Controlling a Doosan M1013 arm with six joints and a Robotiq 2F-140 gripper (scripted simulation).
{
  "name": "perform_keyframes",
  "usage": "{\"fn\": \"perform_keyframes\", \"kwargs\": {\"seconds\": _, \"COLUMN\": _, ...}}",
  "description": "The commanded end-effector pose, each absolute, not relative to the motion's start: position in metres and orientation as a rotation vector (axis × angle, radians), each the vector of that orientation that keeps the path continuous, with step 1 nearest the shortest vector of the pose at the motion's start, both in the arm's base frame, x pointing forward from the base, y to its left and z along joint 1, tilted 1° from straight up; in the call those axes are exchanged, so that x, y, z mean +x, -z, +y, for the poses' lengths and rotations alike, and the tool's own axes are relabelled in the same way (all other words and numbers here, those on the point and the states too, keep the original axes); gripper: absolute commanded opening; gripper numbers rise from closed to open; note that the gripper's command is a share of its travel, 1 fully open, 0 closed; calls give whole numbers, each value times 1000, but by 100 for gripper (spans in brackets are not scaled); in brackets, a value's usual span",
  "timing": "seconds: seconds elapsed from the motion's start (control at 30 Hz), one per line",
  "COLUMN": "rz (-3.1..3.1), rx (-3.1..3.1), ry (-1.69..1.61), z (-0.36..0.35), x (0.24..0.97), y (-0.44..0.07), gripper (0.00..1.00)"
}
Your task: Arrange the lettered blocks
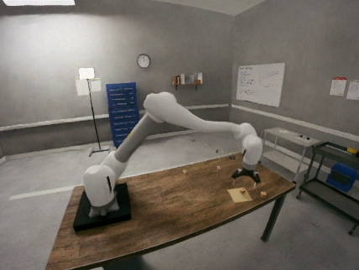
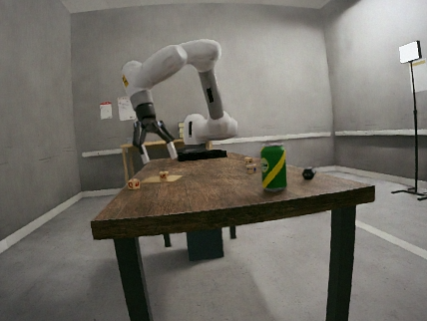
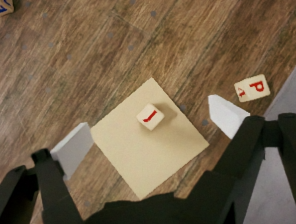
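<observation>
My gripper point(image 1: 244, 183) point(image 2: 160, 156) point(image 3: 148, 120) is open and empty, above the mat point(image 1: 236, 198) point(image 2: 175, 178) point(image 3: 145, 170). One block point(image 1: 242, 190) point(image 2: 164, 175) point(image 3: 150, 117) stands on the mat, between the fingers as seen from the wrist and below them; its top shows a red hooked stroke like a J. A second block point(image 1: 263, 194) point(image 2: 134, 183) point(image 3: 252, 88) lies off the mat, with a red P on top. A third block point(image 1: 218, 168) point(image 2: 250, 168) and a fourth block point(image 1: 184, 171) point(image 2: 247, 160) stand away from the mat. A blue-marked block point(image 3: 5, 6) shows at the wrist view's corner.
A green can point(image 2: 274, 166) stands at the table's far end from the base. A small dark object point(image 1: 231, 158) point(image 2: 308, 172) is near the table's edge. The P block lies near another table edge. The robot's base stands on a black plate point(image 1: 123, 210) at the table's other end.
</observation>
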State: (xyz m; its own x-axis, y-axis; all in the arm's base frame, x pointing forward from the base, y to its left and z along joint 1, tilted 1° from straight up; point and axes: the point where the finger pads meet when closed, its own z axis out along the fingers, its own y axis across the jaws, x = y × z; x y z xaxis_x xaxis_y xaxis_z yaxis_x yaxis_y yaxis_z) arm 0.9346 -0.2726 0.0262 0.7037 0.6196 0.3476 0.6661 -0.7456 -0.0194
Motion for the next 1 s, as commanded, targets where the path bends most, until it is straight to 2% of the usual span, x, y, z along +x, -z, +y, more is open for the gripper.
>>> {"fn": "perform_keyframes", "kwargs": {"seconds": 0.0, "rz": -1050, "rx": -2766, "ry": 488, "z": -273, "x": 935, "y": -28, "gripper": 100}}
{"fn": "perform_keyframes", "kwargs": {"seconds": 0.63, "rz": -1047, "rx": -2767, "ry": 486, "z": -271, "x": 935, "y": -29, "gripper": 100}}
{"fn": "perform_keyframes", "kwargs": {"seconds": 0.87, "rz": -995, "rx": -2782, "ry": 450, "z": -248, "x": 925, "y": -51, "gripper": 100}}
{"fn": "perform_keyframes", "kwargs": {"seconds": 0.97, "rz": -919, "rx": -2807, "ry": 397, "z": -217, "x": 909, "y": -81, "gripper": 100}}
